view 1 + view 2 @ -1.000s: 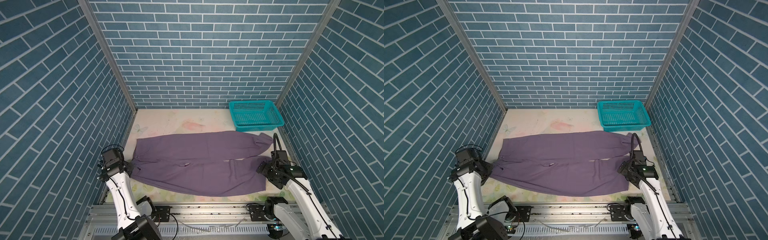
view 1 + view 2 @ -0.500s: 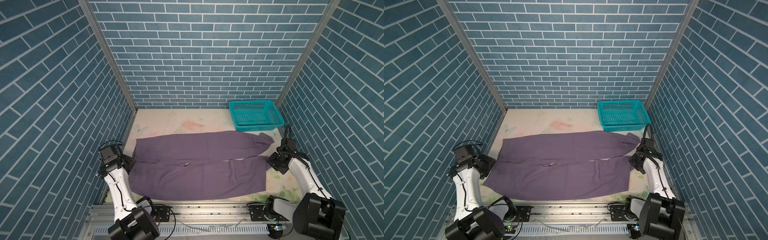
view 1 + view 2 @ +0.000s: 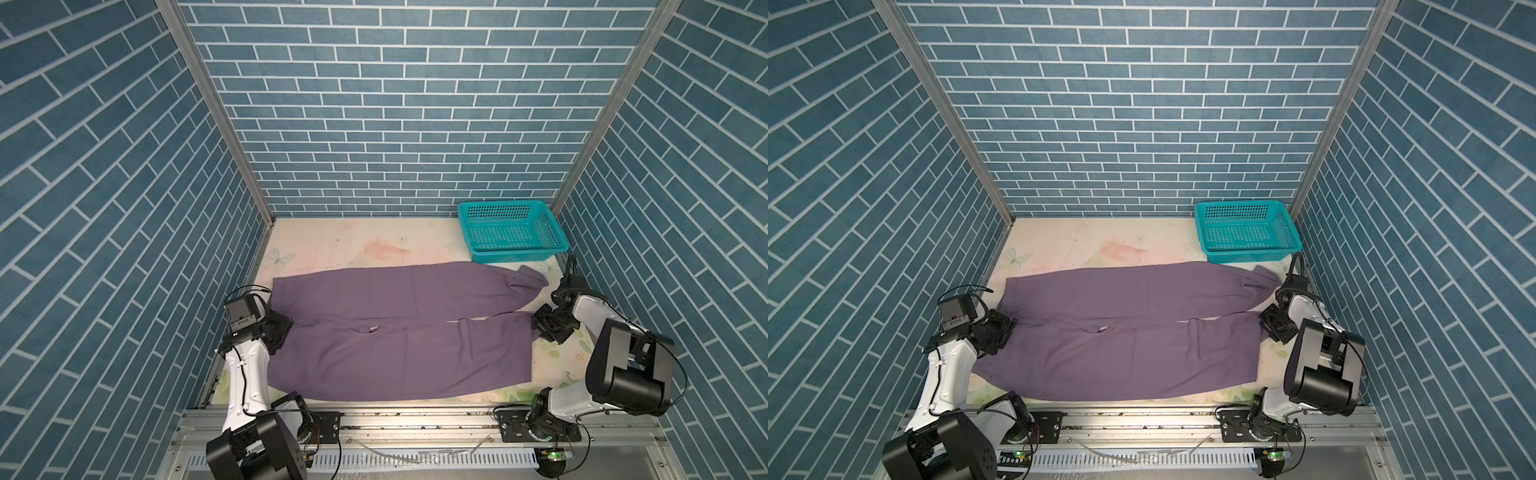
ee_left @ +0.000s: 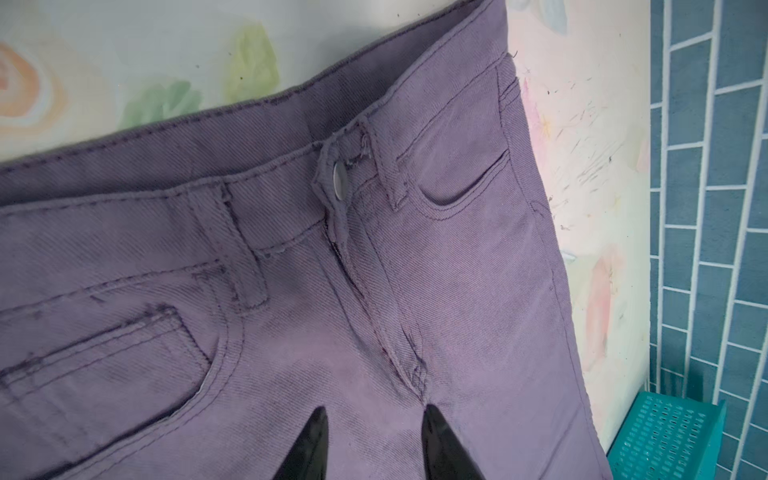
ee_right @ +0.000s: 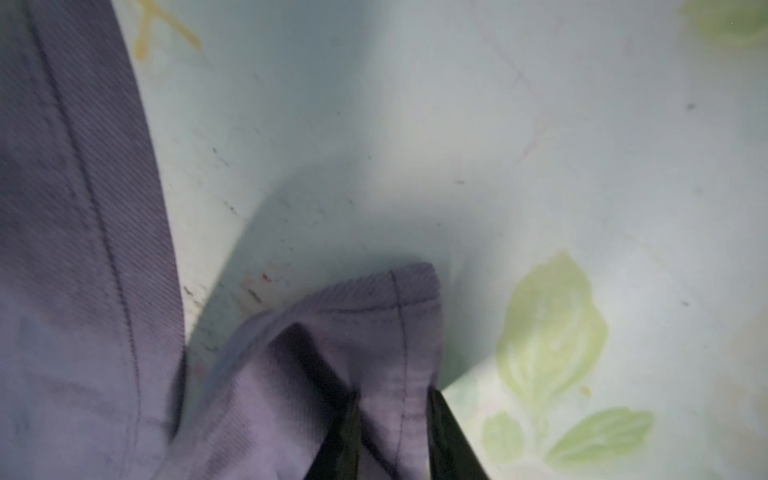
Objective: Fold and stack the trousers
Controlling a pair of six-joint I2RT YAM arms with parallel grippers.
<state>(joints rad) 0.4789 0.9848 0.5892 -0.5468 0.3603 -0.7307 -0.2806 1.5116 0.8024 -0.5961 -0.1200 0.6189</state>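
**Purple trousers spread flat across a table, a robot arm at each end**

At the left, the left gripper hangs over the waist end of the trousers, just below the fly. Its jaws stand partly apart, with flat cloth showing between them and nothing gathered.

The trousers lie lengthwise across the floral table, with the waist to the left and both legs running right. The near leg is straight and the far leg ends in a rumpled hem.

At the right, the right gripper is closing on a corner of the near leg's hem, raised slightly off the table. A teal basket sits in the far right corner, just beyond the far leg.

The twill cloth looks light and limp, and it will probably sag and drag rather than keep its shape. The stitched waistband and the hem corners are likely the firmest places to hold.
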